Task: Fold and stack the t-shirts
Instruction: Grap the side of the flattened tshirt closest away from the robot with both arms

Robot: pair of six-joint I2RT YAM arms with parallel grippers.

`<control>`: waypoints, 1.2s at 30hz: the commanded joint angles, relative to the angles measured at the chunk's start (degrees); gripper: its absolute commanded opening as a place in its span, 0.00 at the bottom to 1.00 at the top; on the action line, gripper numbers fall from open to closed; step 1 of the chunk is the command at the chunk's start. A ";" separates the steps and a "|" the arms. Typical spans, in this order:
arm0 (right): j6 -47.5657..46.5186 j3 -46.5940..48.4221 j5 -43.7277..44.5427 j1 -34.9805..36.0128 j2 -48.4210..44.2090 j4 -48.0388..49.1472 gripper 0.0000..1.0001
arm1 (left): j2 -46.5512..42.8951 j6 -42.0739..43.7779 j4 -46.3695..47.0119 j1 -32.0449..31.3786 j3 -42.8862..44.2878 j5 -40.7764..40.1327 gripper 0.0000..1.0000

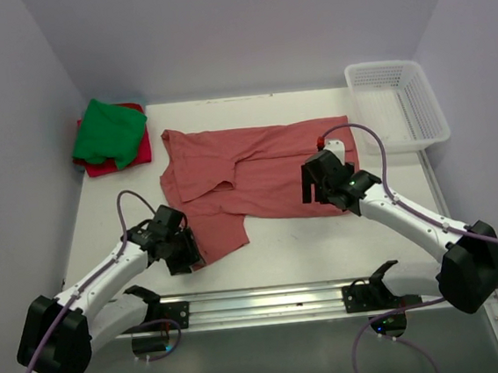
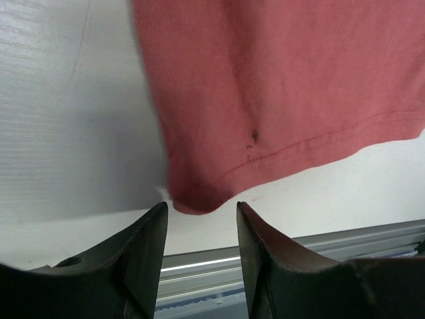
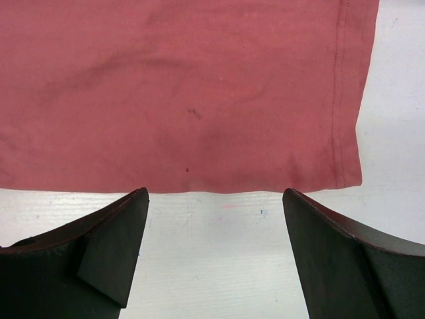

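T-shirts, three in count, are lying on the white table (image 1: 325, 245). One large brick-red t-shirt (image 1: 265, 167) is spreading across the middle, partly folded over itself, its near left corner reaching toward the metal rail (image 1: 269, 301) at the table's front edge. One white mesh basket (image 1: 428, 125) is sitting at the far right corner, apart from the cloth. One green t-shirt (image 1: 107, 130) is resting bunched at the far left corner on top of one red-pink t-shirt (image 1: 131, 155), which is showing only at its edges. Bare table is lying open along the front right, and between the big shirt and the basket. Two grippers are hovering low. The left gripper (image 2: 199, 212) is closing its moderately parted jaws, with the brick-red shirt's near left corner lying at their mouth and nothing pinched. The right gripper (image 3: 216, 196) is spreading its jaws wide just short of that shirt's near right hem.
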 commanded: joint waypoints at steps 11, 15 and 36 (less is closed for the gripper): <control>1.14 -1.66 -0.34 -1.74 -4.07 0.49 0.85 | 5.13 1.20 13.44 -0.72 -4.82 -0.14 0.00; 1.40 -2.45 0.45 -1.83 -3.64 0.76 0.85 | 1.71 1.47 10.46 -1.33 -1.48 -0.84 0.00; 14.14 -13.17 4.76 -13.61 -2.49 6.38 0.87 | -8.05 5.16 -10.29 -1.78 30.77 -12.26 0.00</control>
